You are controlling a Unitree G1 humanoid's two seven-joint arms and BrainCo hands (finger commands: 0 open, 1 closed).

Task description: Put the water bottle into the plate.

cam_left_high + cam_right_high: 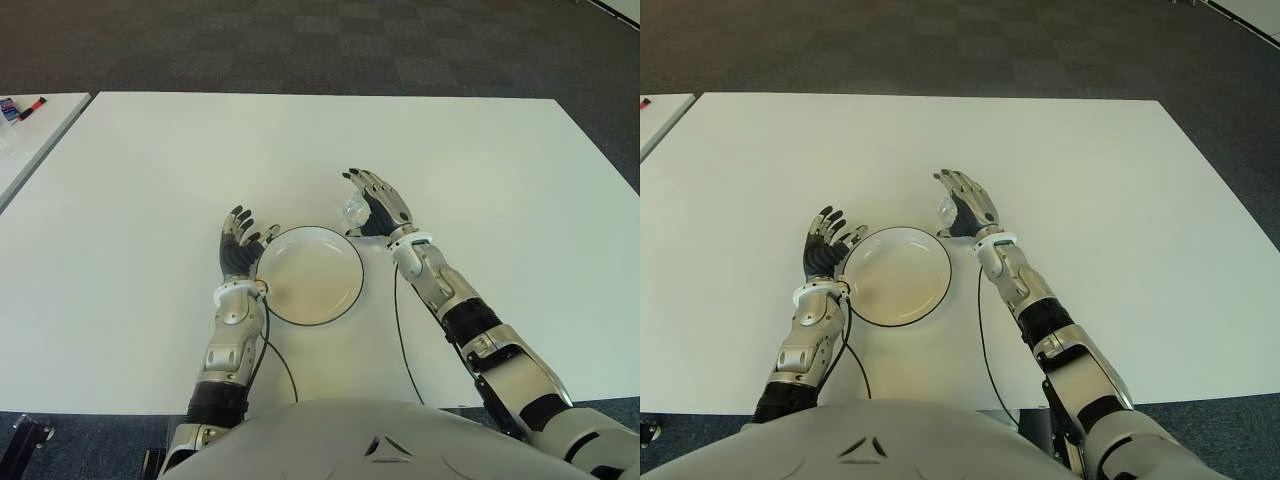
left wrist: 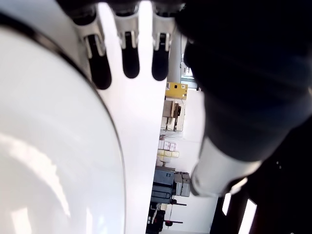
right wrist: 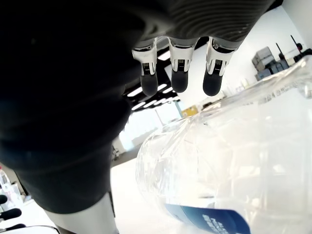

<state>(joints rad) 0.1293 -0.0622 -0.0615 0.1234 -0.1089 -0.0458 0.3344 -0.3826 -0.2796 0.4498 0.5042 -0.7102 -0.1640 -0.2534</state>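
Note:
A small clear water bottle [image 1: 355, 210] with a blue label stands on the white table [image 1: 480, 180], just beyond the plate's far right rim. My right hand [image 1: 378, 205] is beside it on its right, palm toward it and fingers stretched out. The right wrist view shows the bottle [image 3: 234, 175] close to the palm, with the fingertips [image 3: 179, 80] straight and not wrapped round it. The white plate [image 1: 310, 275] with a dark rim lies in front of me. My left hand [image 1: 238, 245] is open at the plate's left rim, holding nothing.
A second white table [image 1: 30, 140] adjoins on the far left, with small red and blue items [image 1: 20, 108] on it. Thin black cables [image 1: 400, 330] run from both wrists across the table toward me. Dark carpet lies beyond the far edge.

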